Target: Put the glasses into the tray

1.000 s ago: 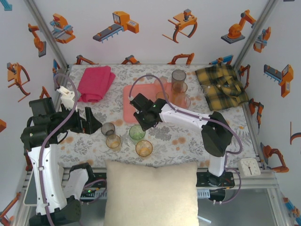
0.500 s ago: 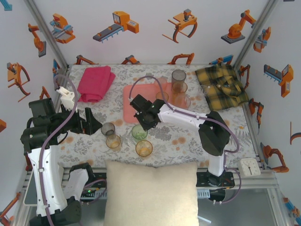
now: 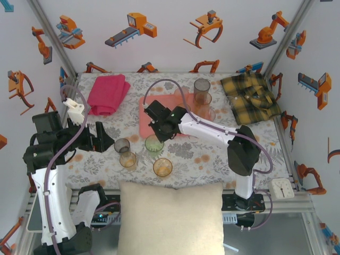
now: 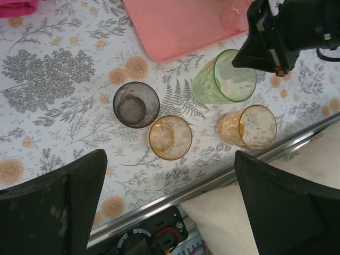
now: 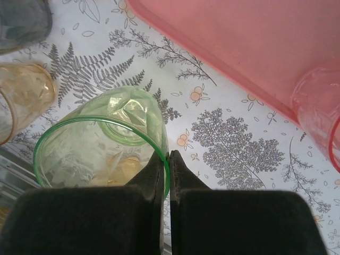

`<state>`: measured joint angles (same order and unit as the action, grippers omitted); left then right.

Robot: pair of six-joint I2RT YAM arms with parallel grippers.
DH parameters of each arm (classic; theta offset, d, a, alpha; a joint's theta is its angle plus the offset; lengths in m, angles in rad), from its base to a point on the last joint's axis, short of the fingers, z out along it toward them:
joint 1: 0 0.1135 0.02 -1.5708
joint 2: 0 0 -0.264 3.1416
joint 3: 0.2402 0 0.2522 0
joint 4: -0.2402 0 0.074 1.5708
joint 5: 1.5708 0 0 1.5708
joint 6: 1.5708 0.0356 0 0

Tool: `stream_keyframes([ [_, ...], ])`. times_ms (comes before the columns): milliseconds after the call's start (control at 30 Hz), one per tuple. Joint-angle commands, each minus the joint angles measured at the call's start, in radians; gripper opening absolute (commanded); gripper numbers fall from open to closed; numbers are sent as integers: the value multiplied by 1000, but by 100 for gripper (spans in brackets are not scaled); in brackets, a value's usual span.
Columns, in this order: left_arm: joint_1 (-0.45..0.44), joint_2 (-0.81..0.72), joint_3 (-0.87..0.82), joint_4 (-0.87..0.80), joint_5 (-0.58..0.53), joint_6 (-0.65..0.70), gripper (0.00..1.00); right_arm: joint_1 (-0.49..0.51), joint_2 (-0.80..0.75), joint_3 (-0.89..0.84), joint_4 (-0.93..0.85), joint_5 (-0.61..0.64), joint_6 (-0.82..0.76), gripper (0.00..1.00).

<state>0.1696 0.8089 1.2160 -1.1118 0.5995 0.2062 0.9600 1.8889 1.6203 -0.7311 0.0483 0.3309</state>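
Just off the 7 o'clock corner of the big flat salmon-pink tray [image 4: 180, 26], the right gripper [image 5: 166, 156] is clamped on the rim of the see-through green tumbler [image 5: 101, 143], one finger inside and one outside. I'd guess that's the easy way to hold thin glass while carrying it over the low rim. The left gripper [image 3: 105, 137] hangs spread wide and empty out at 9 o'clock, probably keeping clear, with a smoky grey glass [image 4: 136, 104] and two amber tumblers [image 4: 170, 137] waiting on the floral cloth [image 4: 48, 74].
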Motion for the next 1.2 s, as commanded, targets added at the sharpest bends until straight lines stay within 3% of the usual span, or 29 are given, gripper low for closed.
stream_keyframes([
  [0, -5, -15, 37, -1, -25, 35, 97, 7, -13, 59, -57, 36, -30, 2],
  [300, 4, -36, 36, 4, -22, 15, 97, -16, 16, 190, -121, 77, -74, 2],
  [600, 3, -54, 21, -2, -17, 24, 97, -84, 132, 441, -195, 79, -132, 2],
  [1167, 11, -38, 25, -6, 46, 6, 97, -310, 416, 837, -139, 101, -196, 2],
])
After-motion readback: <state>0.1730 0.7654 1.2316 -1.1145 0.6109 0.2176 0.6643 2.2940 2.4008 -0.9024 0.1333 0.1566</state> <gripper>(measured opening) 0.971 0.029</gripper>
